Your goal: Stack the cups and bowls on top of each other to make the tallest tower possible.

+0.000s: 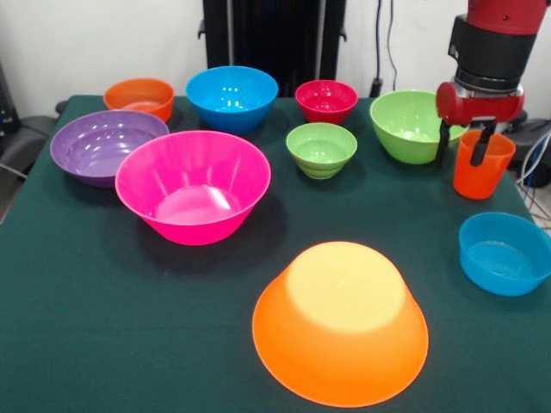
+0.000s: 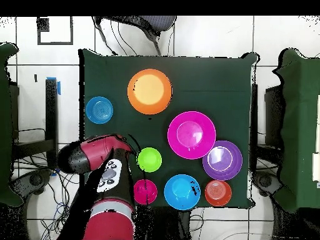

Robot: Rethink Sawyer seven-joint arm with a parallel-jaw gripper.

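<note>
On the green table (image 1: pixel 86 284), jaws are both outside the cup's (image 1: pixel 482 168) rim.

Nine bowls in all, one large orange bowl (image 1: pixel 340 323) rim down, one pink bowl (image 1: pixel 193 186), one purple bowl (image 1: pixel 105 146), two blue bowls (image 1: pixel 232 97) (image 1: pixel 504 253), two green bowls (image 1: pixel 416 126) (image 1: pixel 321 149), one red bowl (image 1: pixel 326 101), one small orange bowl (image 1: pixel 139 97), one orange-red cup (image 1: pixel 481 165), one robot arm (image 1: pixel 488 60)
</note>
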